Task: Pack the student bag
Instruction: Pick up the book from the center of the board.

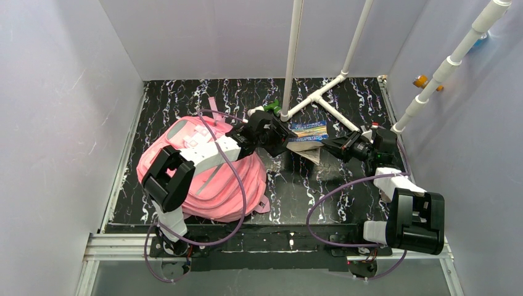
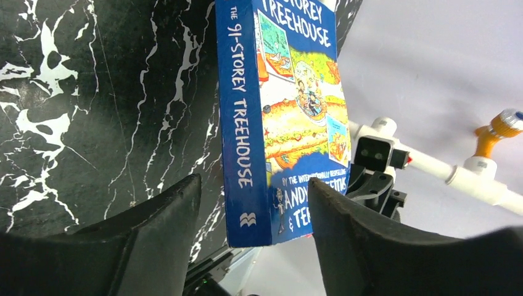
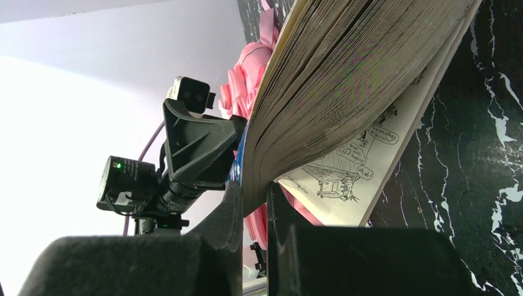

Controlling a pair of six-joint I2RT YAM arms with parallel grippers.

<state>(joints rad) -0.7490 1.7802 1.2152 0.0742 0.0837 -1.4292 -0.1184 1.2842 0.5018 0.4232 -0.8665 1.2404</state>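
The pink student bag (image 1: 225, 185) lies on the left of the black marbled table, under my left arm; it also shows in the right wrist view (image 3: 250, 71). A blue paperback, "The 91-Storey Treehouse" (image 1: 308, 132), is held above the table between both grippers. My right gripper (image 1: 328, 143) is shut on the book's page edge (image 3: 345, 80), with some pages and the back cover hanging loose below. My left gripper (image 2: 254, 185) is open, its jaws either side of the book's spine end (image 2: 243, 123) without touching it.
A white pipe frame (image 1: 321, 94) stands on the table just behind the book. A small green object (image 1: 273, 106) lies by its base. An orange fitting (image 1: 421, 81) sits on the right wall. Grey walls enclose the table.
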